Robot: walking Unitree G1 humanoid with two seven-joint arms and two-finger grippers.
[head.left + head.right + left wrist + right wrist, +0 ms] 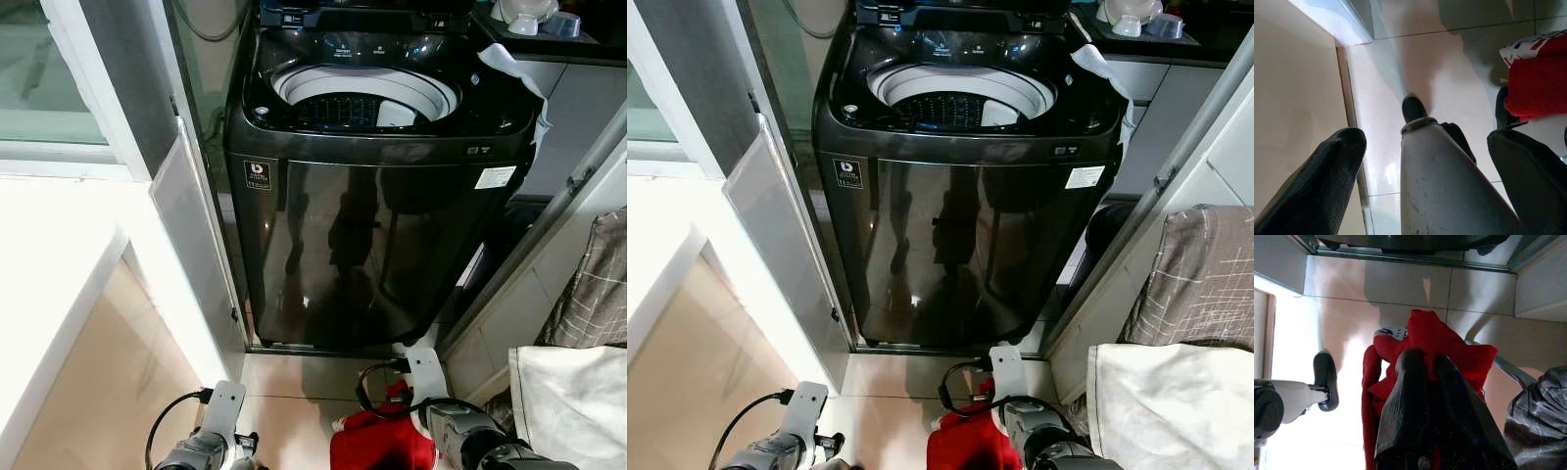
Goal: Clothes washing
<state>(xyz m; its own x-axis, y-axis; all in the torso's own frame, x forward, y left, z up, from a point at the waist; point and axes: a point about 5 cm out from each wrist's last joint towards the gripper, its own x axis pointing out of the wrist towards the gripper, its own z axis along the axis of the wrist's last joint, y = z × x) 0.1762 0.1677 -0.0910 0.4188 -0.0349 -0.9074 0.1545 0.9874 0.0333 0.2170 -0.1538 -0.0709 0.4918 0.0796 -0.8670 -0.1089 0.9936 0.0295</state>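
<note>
While the robot stands before the glossy black top-loading washing machine, whose lid is up and whose pale round drum opening shows at the top, the right gripper hangs low near the floor with its two black fingers clenched on a bright red cloth garment. The garment bunches around the fingertips and drapes below them, with a bit of white printed fabric at its edge, above the pale glossy floor tiles just in front of the machine's base. The left gripper hangs idle at the robot's left side, its black fingers spread well apart and holding nothing, with a silver leg and a dark foot between them in its wrist view. To the robot's right, a grey checked cloth and a white cloth lie draped beside a tiled wall. A white-framed glass door stands to the left of the machine.
</note>
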